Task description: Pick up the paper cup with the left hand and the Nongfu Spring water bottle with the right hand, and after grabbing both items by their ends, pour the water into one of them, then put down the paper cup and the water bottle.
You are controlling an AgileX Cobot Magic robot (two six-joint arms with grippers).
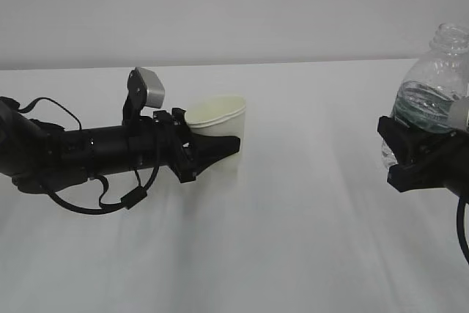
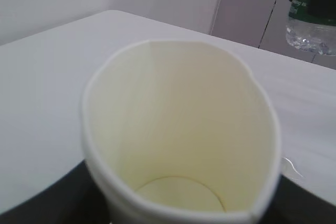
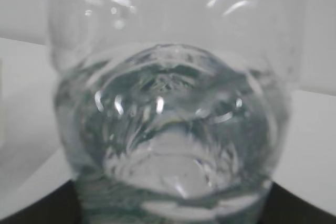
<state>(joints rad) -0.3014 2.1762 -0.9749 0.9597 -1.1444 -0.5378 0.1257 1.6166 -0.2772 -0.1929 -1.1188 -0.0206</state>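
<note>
The water bottle (image 1: 432,93) runs off the exterior view's right edge, its base hidden behind the right claw (image 1: 410,155); the paper cup's (image 2: 178,129) near rim is blurred

Paper cup (image 1: 218,124) at left, in left hand (image 1: 209,153); Nongfu Spring water bottle (image 1: 431,86) far right, in right hand (image 1: 414,155), upright; water (image 3: 168,145) inside bottle; both seemingly above table (image 1: 293,240).

Small white tapered paper cup (image 1: 218,124), cream-yellow inside, empty, rim squeezed oval, tilted slightly, held above the white surface at left. Clear ribbed plastic water bottle (image 1: 432,86) with dark green label, capless, upright at right, partly filled with clear water (image 3: 168,145).
</note>
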